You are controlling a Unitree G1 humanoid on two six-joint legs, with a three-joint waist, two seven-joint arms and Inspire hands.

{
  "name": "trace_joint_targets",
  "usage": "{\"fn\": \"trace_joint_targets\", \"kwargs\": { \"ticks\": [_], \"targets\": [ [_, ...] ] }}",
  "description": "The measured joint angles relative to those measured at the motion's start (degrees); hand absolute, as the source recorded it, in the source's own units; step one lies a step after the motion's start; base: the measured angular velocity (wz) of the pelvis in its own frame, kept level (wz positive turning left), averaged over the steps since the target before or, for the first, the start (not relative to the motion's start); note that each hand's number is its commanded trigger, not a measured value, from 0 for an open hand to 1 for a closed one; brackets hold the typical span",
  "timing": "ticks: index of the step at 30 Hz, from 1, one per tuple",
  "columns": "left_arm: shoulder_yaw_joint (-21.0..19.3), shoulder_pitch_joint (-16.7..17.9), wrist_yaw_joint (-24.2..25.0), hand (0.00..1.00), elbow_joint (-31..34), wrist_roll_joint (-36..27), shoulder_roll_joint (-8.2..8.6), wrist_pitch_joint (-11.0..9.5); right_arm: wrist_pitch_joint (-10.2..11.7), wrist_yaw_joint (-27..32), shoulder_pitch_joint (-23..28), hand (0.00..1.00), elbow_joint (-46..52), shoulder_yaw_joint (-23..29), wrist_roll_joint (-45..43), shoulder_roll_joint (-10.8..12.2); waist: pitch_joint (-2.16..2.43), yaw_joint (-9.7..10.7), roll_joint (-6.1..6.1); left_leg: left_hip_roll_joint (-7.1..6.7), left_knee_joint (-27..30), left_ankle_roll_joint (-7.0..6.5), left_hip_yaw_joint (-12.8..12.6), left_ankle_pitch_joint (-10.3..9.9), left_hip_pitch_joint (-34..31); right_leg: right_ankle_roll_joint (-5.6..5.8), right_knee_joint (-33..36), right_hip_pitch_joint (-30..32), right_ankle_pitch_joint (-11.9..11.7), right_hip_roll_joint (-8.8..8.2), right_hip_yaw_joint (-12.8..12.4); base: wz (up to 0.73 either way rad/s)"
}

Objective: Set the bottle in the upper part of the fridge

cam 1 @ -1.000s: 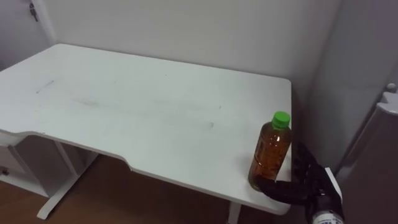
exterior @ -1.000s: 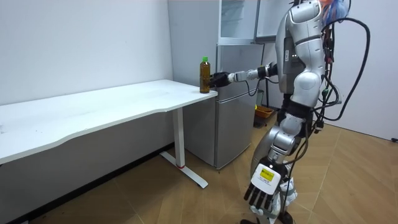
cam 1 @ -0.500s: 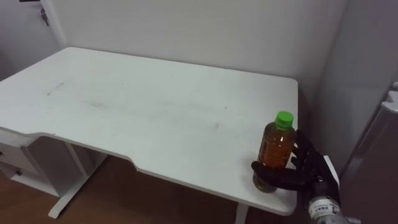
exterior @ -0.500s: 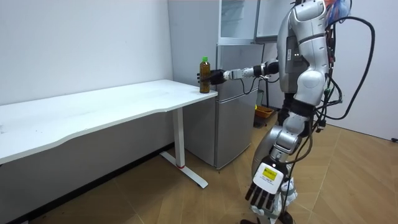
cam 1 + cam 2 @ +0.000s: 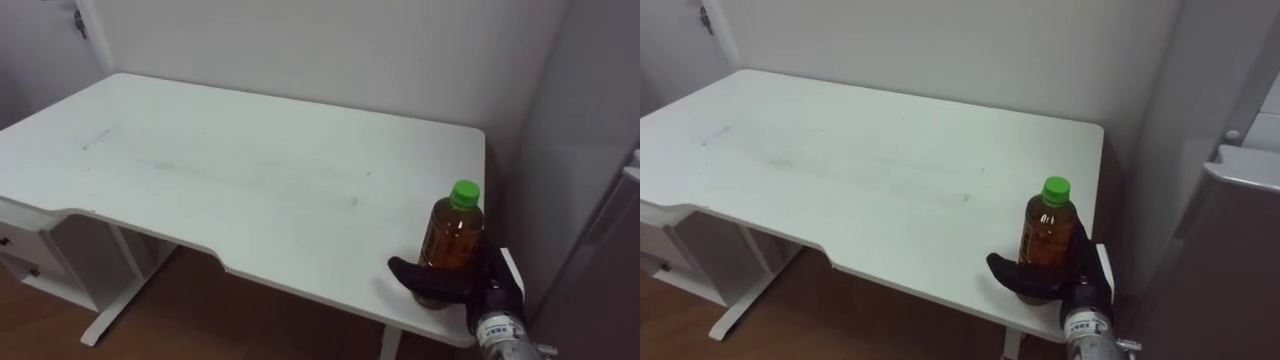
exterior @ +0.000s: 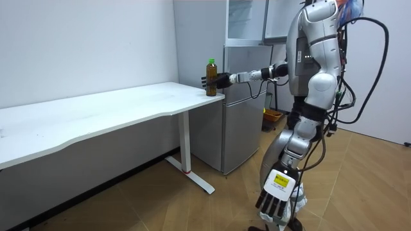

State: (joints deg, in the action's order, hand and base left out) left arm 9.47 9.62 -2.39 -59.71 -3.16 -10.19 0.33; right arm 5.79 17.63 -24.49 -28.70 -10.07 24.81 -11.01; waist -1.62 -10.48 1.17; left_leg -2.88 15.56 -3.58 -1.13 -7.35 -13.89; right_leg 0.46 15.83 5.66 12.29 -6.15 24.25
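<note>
The bottle (image 5: 455, 235) base is covered by the right hand (image 5: 490, 288); the table (image 5: 250, 170) is cut by the left edge.

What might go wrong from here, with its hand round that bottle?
The right hand is round the bottle's middle, but the bottle might still tip when lifted. The bottle stands by the corner of the table; a nudge may knock it off. The fridge stands close beside the table, so the carried bottle might bump it.
</note>
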Motion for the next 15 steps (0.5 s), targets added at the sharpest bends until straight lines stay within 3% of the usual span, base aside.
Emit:
{"fn": "trace_joint_targets", "kwargs": {
  "ticks": [15],
  "targets": [
    [1.2, 0.0, -0.9, 0.00, 0.0, -1.7, -0.03, 0.9, 0.0, 0.5, 0.0, 0.00, -0.2, -0.6, 0.2, 0.0, -0.02, -0.2, 0.03, -0.06, -0.1, 0.00, 0.0, 0.0, 0.0, 0.03, -0.1, 0.0, 0.2, -0.25, 0.2, 0.00]
  ]
}}
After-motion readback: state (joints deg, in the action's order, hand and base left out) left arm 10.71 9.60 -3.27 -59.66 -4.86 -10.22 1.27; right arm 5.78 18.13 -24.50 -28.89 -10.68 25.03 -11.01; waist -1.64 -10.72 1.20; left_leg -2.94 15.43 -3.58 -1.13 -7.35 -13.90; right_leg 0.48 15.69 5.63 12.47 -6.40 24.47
